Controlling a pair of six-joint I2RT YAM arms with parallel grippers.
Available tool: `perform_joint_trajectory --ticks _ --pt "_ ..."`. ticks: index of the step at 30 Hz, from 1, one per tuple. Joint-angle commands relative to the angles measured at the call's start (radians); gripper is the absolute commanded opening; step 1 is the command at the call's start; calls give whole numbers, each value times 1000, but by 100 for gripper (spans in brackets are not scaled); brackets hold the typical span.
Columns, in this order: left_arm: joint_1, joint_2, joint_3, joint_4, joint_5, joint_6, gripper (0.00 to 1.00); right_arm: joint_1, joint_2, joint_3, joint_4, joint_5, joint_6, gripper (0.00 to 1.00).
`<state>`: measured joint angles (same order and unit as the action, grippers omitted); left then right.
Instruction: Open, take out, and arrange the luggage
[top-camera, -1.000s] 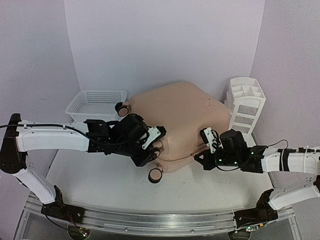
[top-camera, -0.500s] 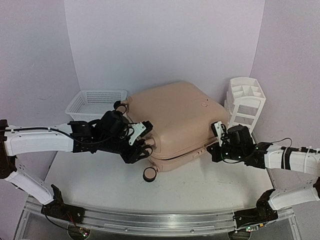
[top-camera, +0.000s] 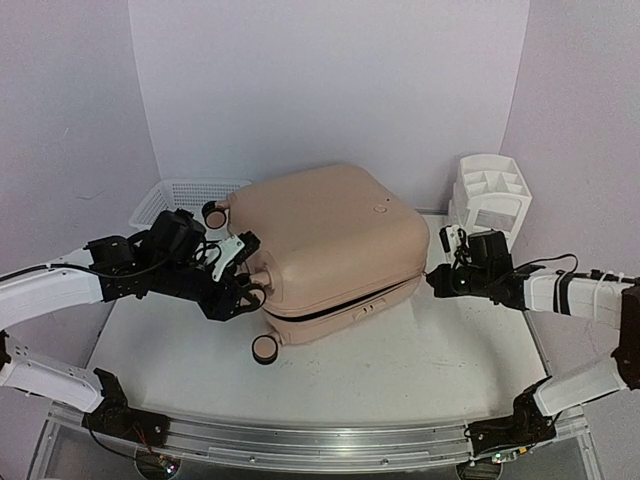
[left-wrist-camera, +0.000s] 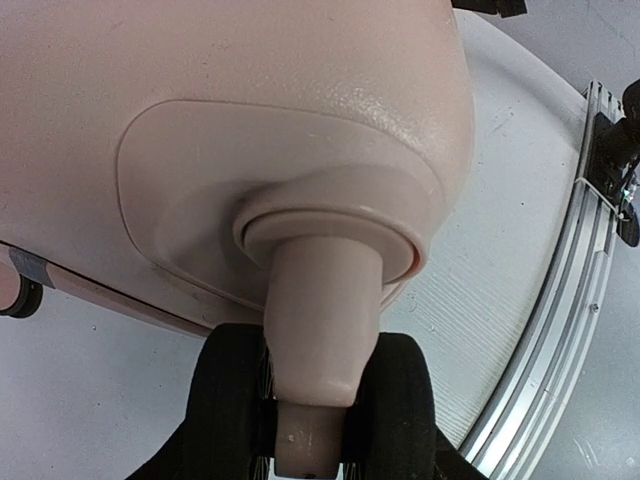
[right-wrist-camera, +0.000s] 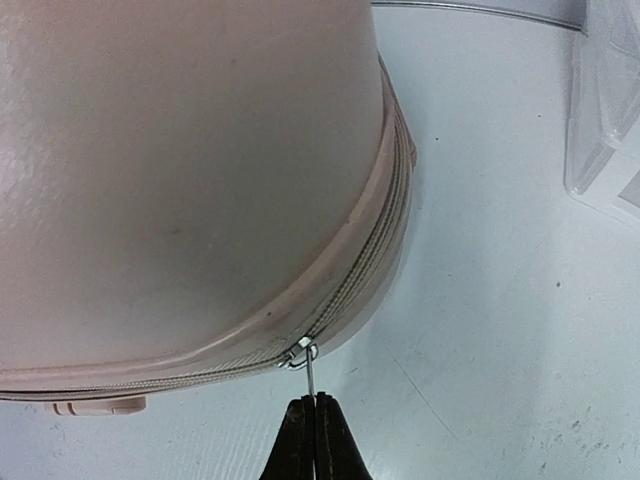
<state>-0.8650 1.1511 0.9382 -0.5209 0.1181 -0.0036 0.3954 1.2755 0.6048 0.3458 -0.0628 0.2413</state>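
One thin metal zipper pull (right-wrist-camera: 309, 374) is all my right gripper (right-wrist-camera: 314, 418) has: the fingertips are pressed flat together on its tab, at the right-hand corner of the hard-shell suitcase (top-camera: 330, 235). The case lies flat on its side across the middle of the table (top-camera: 420, 370), toward the far edge. A white mesh basket (top-camera: 165, 196) sits at the far-left corner and a white drawer organizer (top-camera: 490, 195) at the far-right corner.

My left gripper (top-camera: 238, 290) sits at the case's left end, right up against a caster wheel (left-wrist-camera: 398, 400) and its beige stem (left-wrist-camera: 322, 310). I cannot tell whether its jaws are spread or closed there.

I judge the shell stiff, smooth and slippery, too broad and rounded to pinch, and probably heavy enough to slide rather than lift. The useful holds are the small ones: the pull tab, the caster stems, and the lid's rim once the zipper track (right-wrist-camera: 372, 245) is undone. The tab is slim and could slip out or bend if I tug across the track instead of along it.

No brand or writing can be read; a tiny round mark on the top shell is too small to make out.
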Motion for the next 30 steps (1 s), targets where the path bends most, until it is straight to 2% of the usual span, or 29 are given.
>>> perform_joint_trajectory --ticks 1,5,7,9,13,17,21,26,30 --pt "106 -130 -8 -113 -174 -192 0 -113 77 19 -157 105 50 0" --pt "106 -129 -21 -110 -68 -193 1 -120 64 37 -162 72 49 13" --pt "104 -128 -28 -108 -27 -187 6 -121 32 42 -166 69 45 27" --pt "104 -128 -29 -108 -9 -191 21 -122 -4 53 -174 50 43 41" --pt "104 -148 -22 -108 -5 -232 64 -123 -20 142 -225 -27 48 69" --pt "106 -162 4 -104 -8 -301 89 -122 35 276 -298 -134 78 96" --pt "107 -136 43 -97 17 -363 97 -122 60 375 -317 -163 124 98" --pt "141 -63 112 -98 13 -455 99 -122 133 501 -337 -201 194 98" --pt "225 -23 159 -96 26 -523 100 -123 234 614 -344 -278 240 98"
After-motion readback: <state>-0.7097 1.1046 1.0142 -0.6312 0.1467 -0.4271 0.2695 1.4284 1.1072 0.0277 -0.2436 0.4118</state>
